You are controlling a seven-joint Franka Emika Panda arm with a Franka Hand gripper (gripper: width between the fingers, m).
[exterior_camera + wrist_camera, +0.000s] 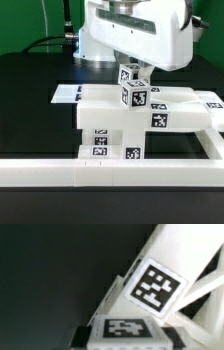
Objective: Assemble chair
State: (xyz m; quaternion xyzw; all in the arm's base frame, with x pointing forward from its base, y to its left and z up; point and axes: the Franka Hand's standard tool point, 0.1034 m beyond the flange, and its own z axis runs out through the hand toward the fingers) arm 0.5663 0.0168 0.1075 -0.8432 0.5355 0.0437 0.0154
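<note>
nearest in the exterior view runs the long white border rail [110, 170]. just behind it, touching or nearly so, stands the partly built chair [135, 118] — stacked white tagged blocks. two small tagged cubes sit on the chair's top, one behind the other, and the gripper [135, 66] is clamped on the rear cube; the wrist view shows a tagged bar [155, 286] close up. the step looks like seating or screwing the rear cube — next likely needs steady downward pressure while twisting. behind the chair lies the marker board [68, 94].

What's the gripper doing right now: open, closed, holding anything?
Gripper: closed on a white chair piece with tags, at the top of the partly built chair.
</note>
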